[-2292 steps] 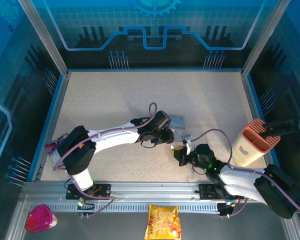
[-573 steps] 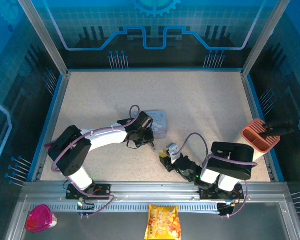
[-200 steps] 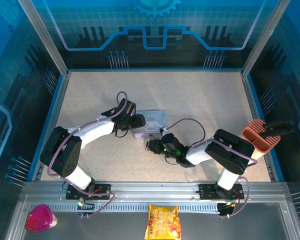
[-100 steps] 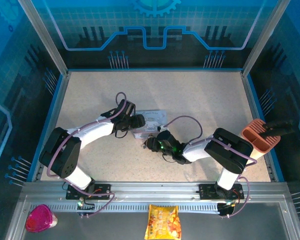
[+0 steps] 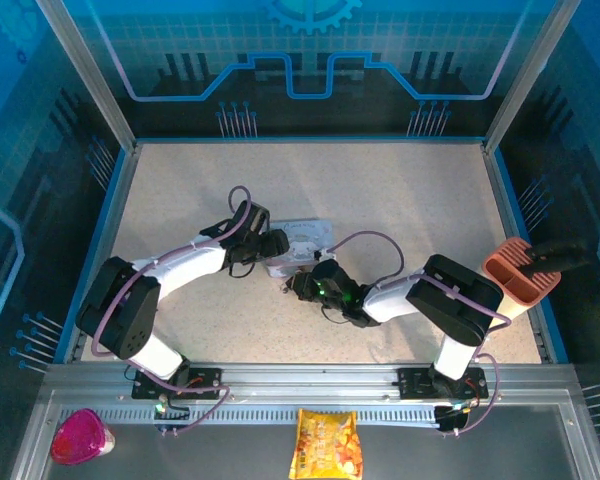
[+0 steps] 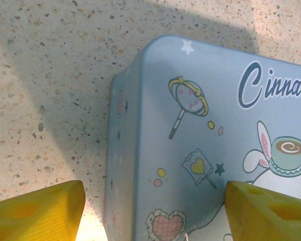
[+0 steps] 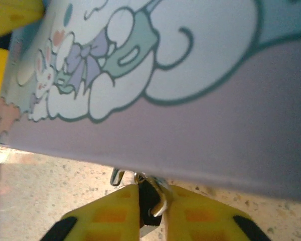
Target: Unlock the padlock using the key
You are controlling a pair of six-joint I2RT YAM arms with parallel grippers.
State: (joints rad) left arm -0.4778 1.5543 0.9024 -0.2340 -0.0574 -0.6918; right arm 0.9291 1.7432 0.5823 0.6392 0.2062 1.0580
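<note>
The pale blue cartoon tin [image 5: 310,237] lies mid-table. My left gripper [image 5: 271,246] stands open at its left end. In the left wrist view the yellow fingers [image 6: 37,211] straddle the tin's corner [image 6: 190,125], one over the table and one over the lid. My right gripper [image 5: 298,285] is at the tin's near edge. It [image 7: 153,188] is shut on the padlock [image 7: 150,203], a tiny black body with a silvery shackle, just under the tin's side [image 7: 190,125]. A small silvery bit [image 7: 116,175] shows to its left; I cannot tell whether that is the key.
A salmon-coloured holder [image 5: 518,276] with a black tool stands at the right edge. A yellow snack bag [image 5: 326,446] and a pink object [image 5: 80,438] lie on the dark surface in front of the near rail below the arm bases. Blue-framed walls surround the table.
My right gripper has edged left along the tin's near edge and its fingers have closed in on the padlock. The left arm and the tin have moved left.
</note>
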